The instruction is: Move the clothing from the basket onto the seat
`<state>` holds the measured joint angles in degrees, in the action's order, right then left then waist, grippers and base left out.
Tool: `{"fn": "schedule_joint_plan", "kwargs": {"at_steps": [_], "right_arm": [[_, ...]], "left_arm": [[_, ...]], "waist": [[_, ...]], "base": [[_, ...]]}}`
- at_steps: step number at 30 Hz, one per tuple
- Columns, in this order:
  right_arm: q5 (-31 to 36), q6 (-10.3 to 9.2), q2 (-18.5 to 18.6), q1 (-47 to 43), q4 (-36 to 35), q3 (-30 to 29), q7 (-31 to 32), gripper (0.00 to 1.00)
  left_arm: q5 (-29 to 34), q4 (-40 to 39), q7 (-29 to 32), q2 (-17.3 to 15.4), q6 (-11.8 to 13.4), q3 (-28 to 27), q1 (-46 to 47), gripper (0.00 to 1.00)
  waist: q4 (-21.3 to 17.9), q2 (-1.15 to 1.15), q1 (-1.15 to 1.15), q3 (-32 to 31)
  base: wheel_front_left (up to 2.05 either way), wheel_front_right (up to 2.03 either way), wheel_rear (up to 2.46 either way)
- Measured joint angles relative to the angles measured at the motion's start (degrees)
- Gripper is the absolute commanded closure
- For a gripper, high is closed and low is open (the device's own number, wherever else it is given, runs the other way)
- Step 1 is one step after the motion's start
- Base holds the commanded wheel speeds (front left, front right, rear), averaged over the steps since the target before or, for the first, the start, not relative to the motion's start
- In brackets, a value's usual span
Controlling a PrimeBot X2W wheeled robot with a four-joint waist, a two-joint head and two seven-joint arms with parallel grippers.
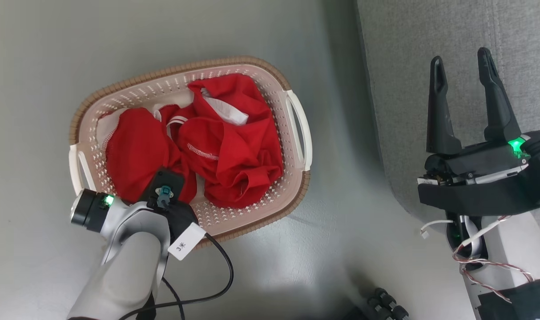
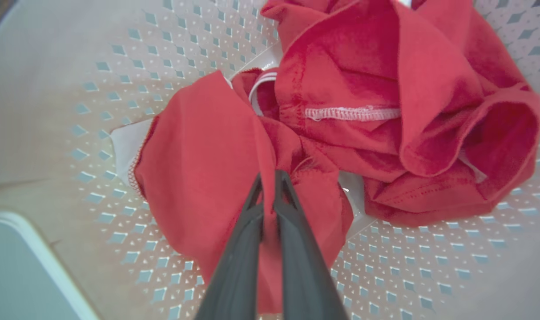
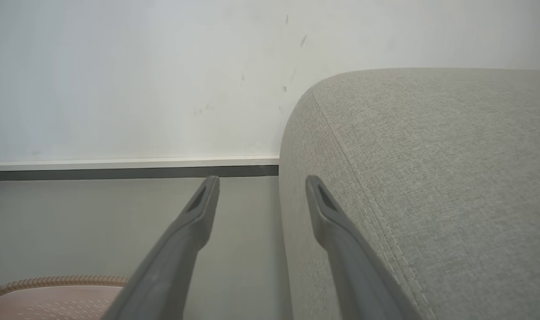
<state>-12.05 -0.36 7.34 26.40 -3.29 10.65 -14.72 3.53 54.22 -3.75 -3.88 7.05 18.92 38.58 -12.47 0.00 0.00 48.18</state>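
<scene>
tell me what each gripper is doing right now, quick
left gripper: shut on the clothing, red fabric pinched between its fingers inside the basket
right gripper: open, holding nothing, near the seat

Clothing (image 1: 234, 146) lies in basket (image 1: 234, 60), basket on floor (image 1: 52, 53). Seat (image 1: 408, 66) right of basket, apart. Left gripper (image 2: 269, 178) down in basket; right gripper (image 1: 461, 58) at seat edge.
</scene>
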Motion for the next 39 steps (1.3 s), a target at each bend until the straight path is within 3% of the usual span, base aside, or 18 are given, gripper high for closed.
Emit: {"fn": "schedule_joint_plan", "kwargs": {"at_steps": [12, 27, 39], "right_arm": [[0.6, 1.07, -0.7, 0.2, 4.9, -0.2, 0.0, 0.0], [1.0, 2.89, -0.5, -1.3, 11.7, -1.1, 0.0, 0.0], [1.0, 3.49, -1.1, -2.8, 16.6, -0.9, 0.0, 0.0]], "left_arm": [[-1.1, -0.1, -6.5, 0.8, 0.0, 0.6, 0.1, 1.0], [-4.8, -5.8, -9.6, 1.5, -5.6, 2.8, 1.0, 1.0], [-10.0, -12.1, -10.2, 1.6, -8.1, 5.1, 1.2, 1.0]], "waist": [[1.2, 0.0, 0.0, -4.8], [4.7, 0.0, -0.01, -15.8], [7.5, 0.0, -0.01, -24.0]], "base": [[0.0, 0.0, 0.0], [0.0, 0.0, 0.0], [0.0, 0.0, 0.0]]}}
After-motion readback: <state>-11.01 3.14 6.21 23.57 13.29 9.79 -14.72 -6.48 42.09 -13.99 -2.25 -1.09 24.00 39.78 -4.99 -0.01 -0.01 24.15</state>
